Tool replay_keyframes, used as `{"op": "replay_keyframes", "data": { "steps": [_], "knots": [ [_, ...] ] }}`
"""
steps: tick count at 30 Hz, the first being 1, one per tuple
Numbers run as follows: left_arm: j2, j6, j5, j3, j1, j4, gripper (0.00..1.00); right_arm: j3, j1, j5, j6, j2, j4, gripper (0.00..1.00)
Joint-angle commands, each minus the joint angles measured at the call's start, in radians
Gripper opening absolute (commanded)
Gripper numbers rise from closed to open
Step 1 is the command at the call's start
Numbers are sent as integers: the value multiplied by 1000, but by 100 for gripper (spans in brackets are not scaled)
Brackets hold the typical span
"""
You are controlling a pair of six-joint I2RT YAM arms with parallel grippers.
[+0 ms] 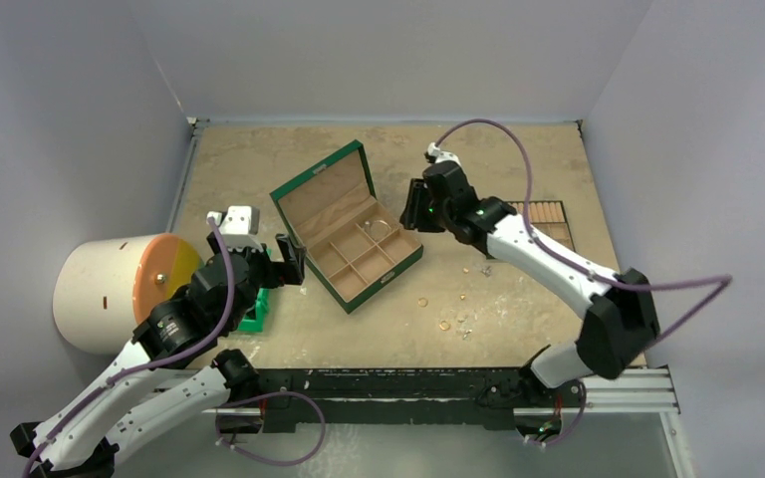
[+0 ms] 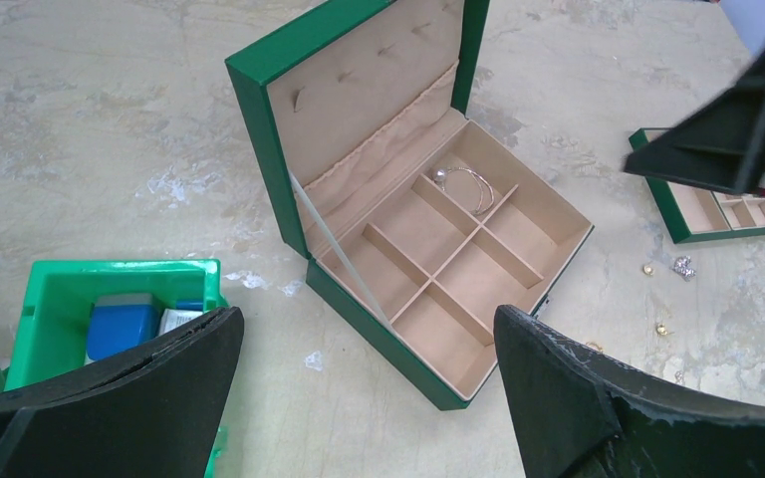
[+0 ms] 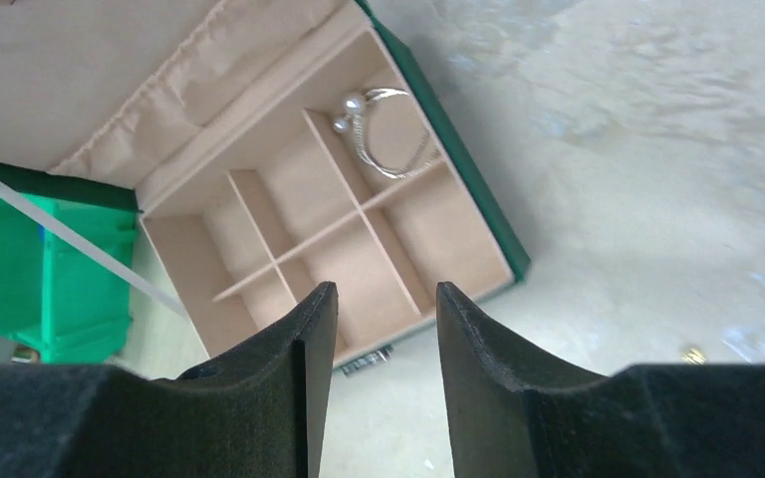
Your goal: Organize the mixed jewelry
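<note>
Green box (image 1: 349,224) (image 2: 359,309) (image 3: 455,127): lid up, tan lining, six compartments; stands mid-desk between the two arms.
Silver hoop (image 1: 380,228) (image 2: 466,187) (image 3: 388,139): lies flat in the hinge-side corner compartment nearest the right arm; two pale beads at its open ends; the other five compartments hold nothing.
Gold rings (image 1: 423,301) (image 2: 661,327): loose on the desk (image 1: 518,169), right of the box and well apart from it.
Silver chain (image 1: 486,270) (image 2: 681,266): crumpled, on the desk near the rings.
Left hand (image 1: 289,261) (image 2: 367,324): fingers spread wide, holding nothing, touching nothing; poised at the box's left corner.
Right hand (image 1: 416,204) (image 3: 385,294): fingers set to a narrow gap, nothing between them; hangs over the box's right edge, beside the hoop's compartment.
Green bin (image 1: 254,317) (image 2: 60,289): left of the box, under the left arm; blue and white items inside.
Tray (image 1: 548,219) (image 2: 697,234): flat, green-edged, tan cells, at the desk's right side.
</note>
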Motion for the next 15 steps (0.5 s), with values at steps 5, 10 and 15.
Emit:
{"op": "replay_keyframes", "data": {
  "steps": [5, 10, 15],
  "knots": [
    [8, -14, -12, 9, -1, 18, 97, -42, -83, 214, -161, -224, -193, 44],
    [6, -14, -10, 11, -1, 18, 97, -92, -200, 268, -275, -270, -210, 44],
    [-4, -15, -16, 9, -2, 17, 97, -132, -314, 248, -326, -245, -180, 43]
  ]
}}
